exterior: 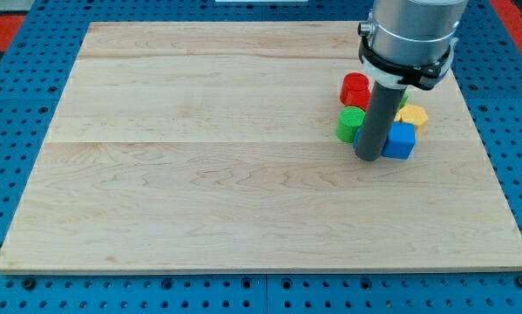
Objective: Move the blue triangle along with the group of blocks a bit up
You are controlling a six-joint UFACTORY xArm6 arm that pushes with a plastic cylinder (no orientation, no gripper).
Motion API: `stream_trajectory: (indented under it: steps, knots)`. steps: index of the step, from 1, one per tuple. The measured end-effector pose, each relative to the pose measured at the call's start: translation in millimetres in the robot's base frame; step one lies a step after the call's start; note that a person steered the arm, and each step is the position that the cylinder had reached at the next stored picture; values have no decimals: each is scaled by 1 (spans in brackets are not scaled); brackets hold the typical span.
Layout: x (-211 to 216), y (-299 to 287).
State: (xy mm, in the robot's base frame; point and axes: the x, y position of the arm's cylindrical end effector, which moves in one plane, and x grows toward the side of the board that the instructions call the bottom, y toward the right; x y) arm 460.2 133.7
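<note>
A tight group of blocks sits at the view's right, in the upper half of the wooden board [199, 174]. It has a red block [355, 88] at the top, a green block [349, 123] below it, a yellow block [414, 115] at the right and a blue block [400, 140] at the lower right. The blue block's shape is a cube. My tip [368, 158] rests on the board at the group's lower edge, between the green and the blue block and touching or nearly touching both. The rod hides the group's middle.
The arm's grey body [413, 30] hangs over the board's upper right corner. A blue pegboard [16, 105] surrounds the board on all sides. The group lies near the board's right edge.
</note>
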Motion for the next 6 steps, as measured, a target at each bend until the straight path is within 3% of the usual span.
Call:
stream_trajectory:
  steps: [6]
  knots:
    - [-38, 0]
